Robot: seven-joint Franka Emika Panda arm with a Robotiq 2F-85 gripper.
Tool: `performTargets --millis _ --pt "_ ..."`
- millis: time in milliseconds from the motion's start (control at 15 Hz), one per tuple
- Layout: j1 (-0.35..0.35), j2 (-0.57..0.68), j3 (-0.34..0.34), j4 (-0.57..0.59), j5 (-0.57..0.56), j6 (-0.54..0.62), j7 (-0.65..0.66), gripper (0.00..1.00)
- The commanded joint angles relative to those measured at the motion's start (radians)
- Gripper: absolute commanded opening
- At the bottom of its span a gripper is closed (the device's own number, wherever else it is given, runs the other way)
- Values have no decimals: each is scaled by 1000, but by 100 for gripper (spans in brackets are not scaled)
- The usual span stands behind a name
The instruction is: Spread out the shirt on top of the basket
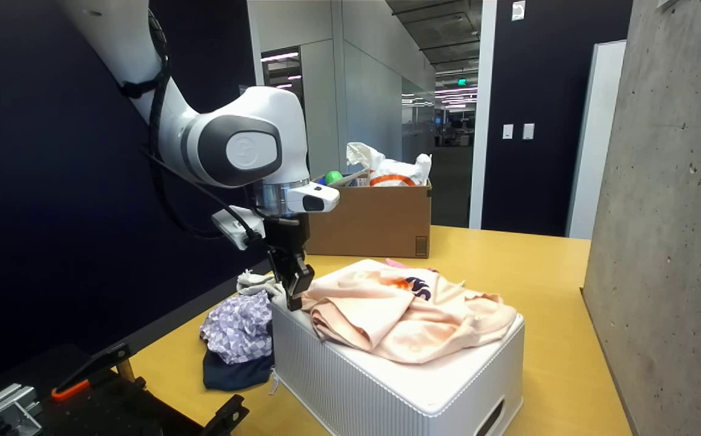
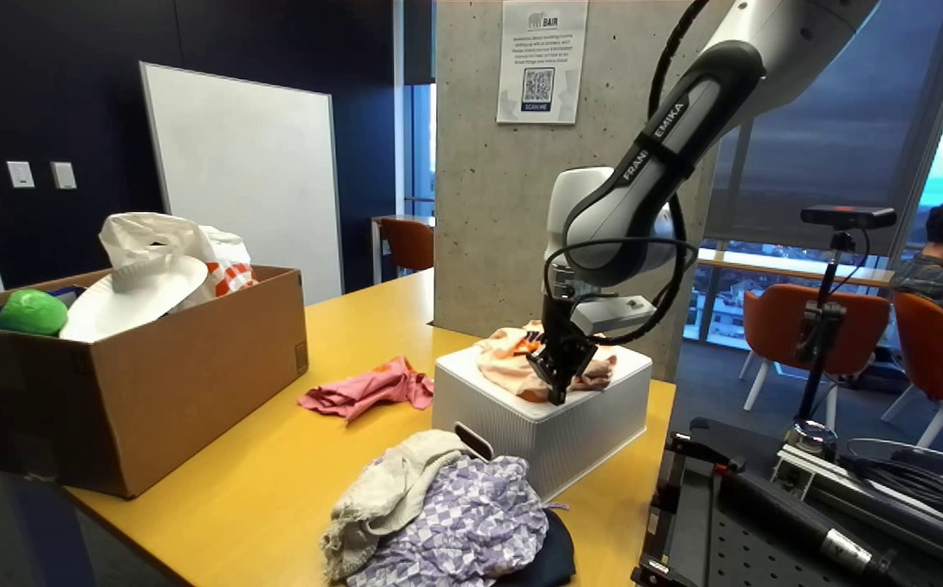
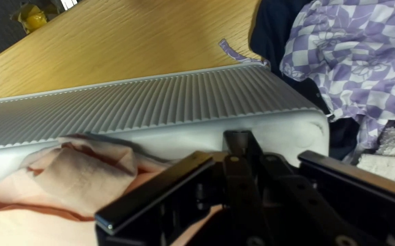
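Peach shirt: rumpled on top of the white basket
Gripper: closed on the edge of the shirt
Checked cloth: heaped beside the basket

- White Panda arm, smooth and rounded; black panel with white lettering, "EMIKA" legible.
- Pale, emblem-stamped joint cap ringed in dark grey.
- Black ribbed cable, bound by a black strap.
- Silvery wrist collar; white wrist block with a black inset.
- Black, angular Robotiq gripper, brass-toned screw heads.
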Motion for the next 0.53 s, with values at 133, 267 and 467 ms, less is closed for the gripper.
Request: performTargets --millis 133,267,467 --pt "92 -96 -23 -105 -53 52 74 2" --pt "131 -137 -36 -134 -96 52 124 2" --pt "170 -205 -37 -151 -162 28 198 2"
